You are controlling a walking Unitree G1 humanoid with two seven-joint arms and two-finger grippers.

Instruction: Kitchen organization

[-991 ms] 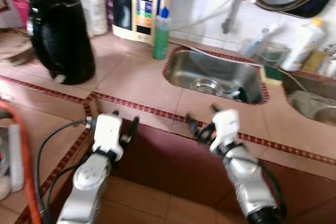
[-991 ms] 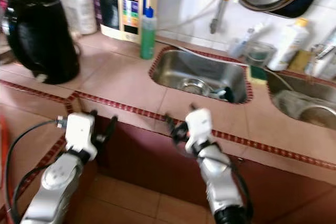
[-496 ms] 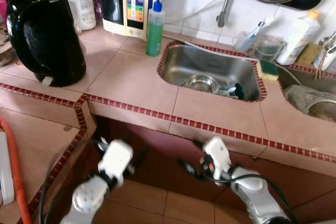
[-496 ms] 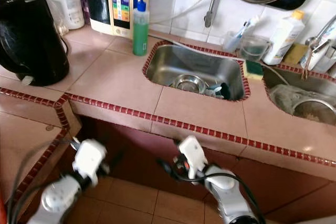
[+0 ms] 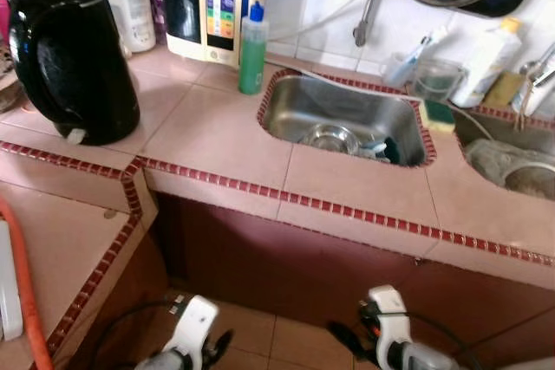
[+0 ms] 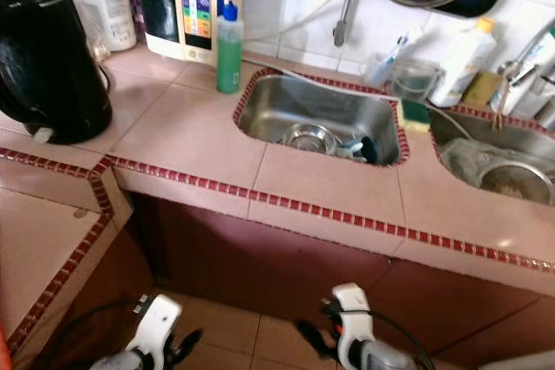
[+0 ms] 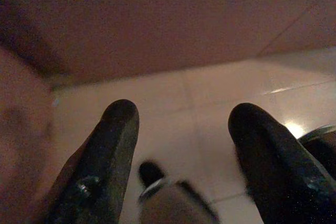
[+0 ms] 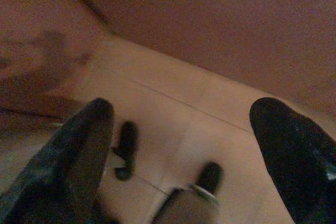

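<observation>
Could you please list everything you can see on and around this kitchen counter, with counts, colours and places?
Kettle: one, black, counter's left.
Soap bottle: one, green with blue cap, left of the sink.
Appliance: one, cream, colourful panel, against the wall.
Jar: one, white, behind the kettle.
Sink: one, steel, holding dishes.
Second sink: one, far right.
Sponge: one, green and yellow, between the sinks.
White bottle: one, yellow cap, by the wall.
Cup: one, clear, behind the sponge.
Left gripper: jaws open, low over the floor.
Right gripper: jaws open, low over the floor.
</observation>
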